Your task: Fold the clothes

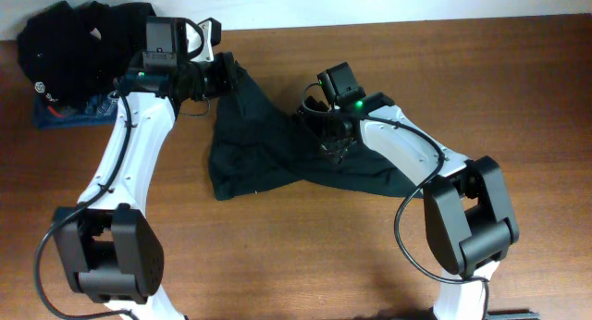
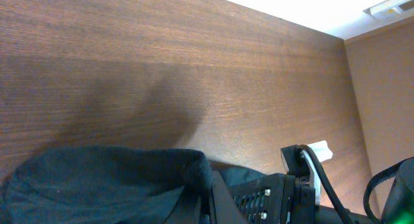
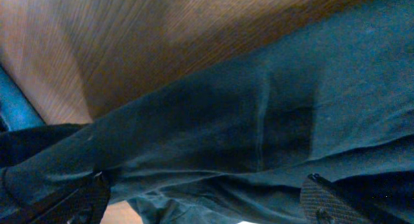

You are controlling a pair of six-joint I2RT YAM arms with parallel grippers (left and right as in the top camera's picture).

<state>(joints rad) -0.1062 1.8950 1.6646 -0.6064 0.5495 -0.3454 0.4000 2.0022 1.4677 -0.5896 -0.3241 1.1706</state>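
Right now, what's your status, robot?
Left gripper shut on black garment, top corner. Right gripper open, over its middle. Other clothes piled far left, not in the way.

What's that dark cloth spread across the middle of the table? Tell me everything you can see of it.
The black garment is plain, very dark, soft fabric with no visible print. It lies rumpled on the wooden table in a rough triangle. Its upper corner is pinched in the shut left hand. The right hand hangs open over its right part, where a faint seam line shows; whether it touches the cloth cannot be told.
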